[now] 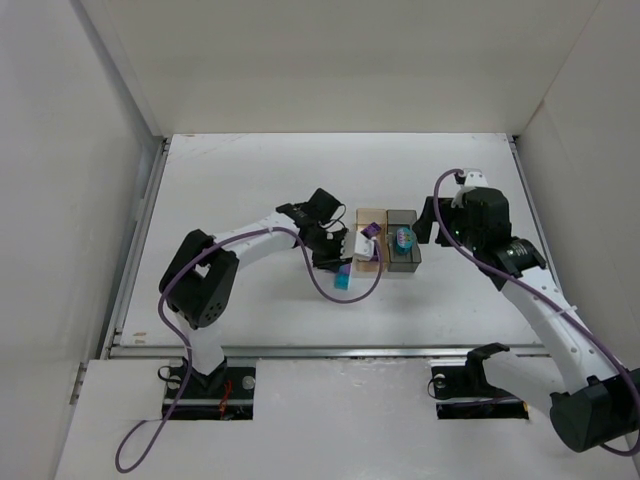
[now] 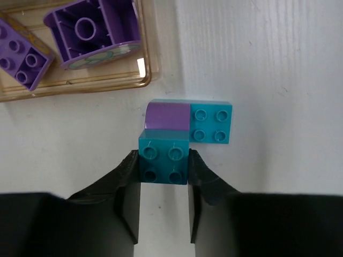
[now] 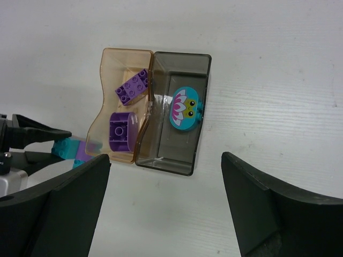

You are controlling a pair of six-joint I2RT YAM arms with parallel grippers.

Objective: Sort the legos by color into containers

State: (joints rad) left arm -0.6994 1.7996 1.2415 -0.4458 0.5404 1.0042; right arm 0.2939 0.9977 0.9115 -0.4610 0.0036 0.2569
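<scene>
Clamping a teal brick (image 2: 163, 155) just outside the amber bin (image 2: 96, 81), the left gripper (image 2: 163, 167) is closed. The right wrist view adds the adjoining grey bin (image 3: 179, 72) holding 1 teal piece (image 3: 186, 107); the right gripper (image 3: 166, 209) gapes, empty.

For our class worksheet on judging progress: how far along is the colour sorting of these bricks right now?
Done: two purple bricks lie in the amber bin, and one teal flower piece lies in the grey bin. In hand: the left gripper is shut on a teal brick on the table. Left: that brick, plus the purple brick and second teal brick beside it.
</scene>
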